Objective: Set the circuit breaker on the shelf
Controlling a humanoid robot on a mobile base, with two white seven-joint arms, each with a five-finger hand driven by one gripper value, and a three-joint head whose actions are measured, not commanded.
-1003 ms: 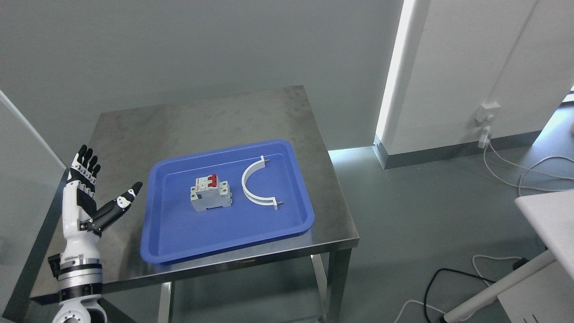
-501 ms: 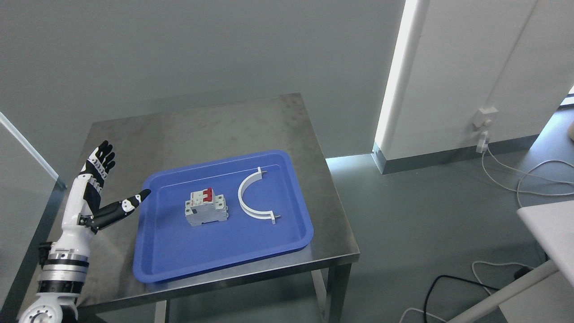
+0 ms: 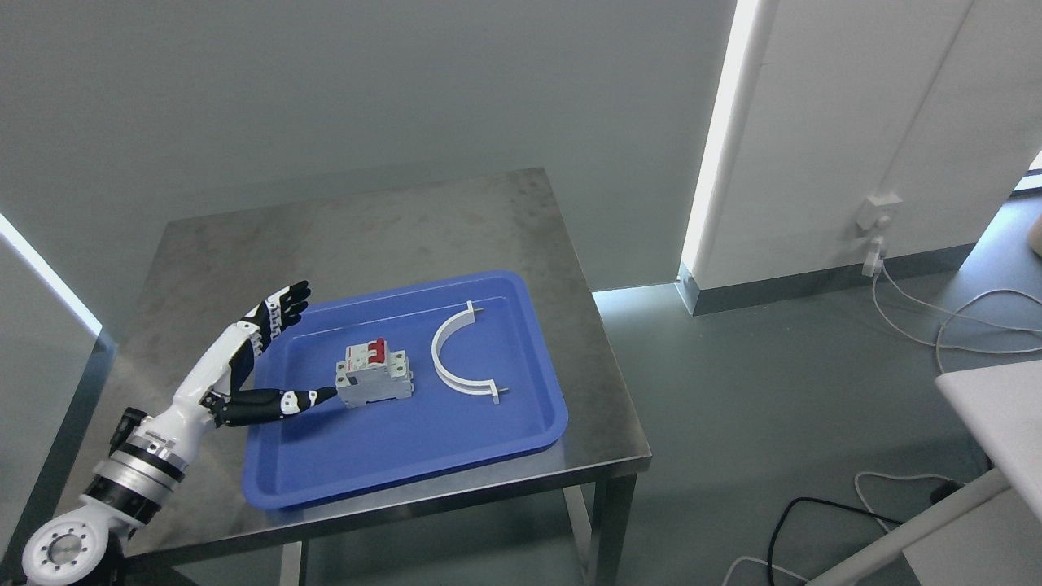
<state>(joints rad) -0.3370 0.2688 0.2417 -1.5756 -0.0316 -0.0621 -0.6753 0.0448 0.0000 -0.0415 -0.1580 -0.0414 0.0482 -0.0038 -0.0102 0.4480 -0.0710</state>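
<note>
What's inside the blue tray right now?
The blue tray holds the circuit breaker and, to its right, a white curved clamp. The open left hand reaches in over its left edge, hiding some floor there.

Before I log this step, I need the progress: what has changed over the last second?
The left hand has swung from beside the blue plastic tray in over its left part, fingers open, thumb tip close to the grey circuit breaker with red switches. Nothing is grasped yet. Breaker, white curved plastic bracket and steel table lie unchanged; the camera shifted slightly.
</note>
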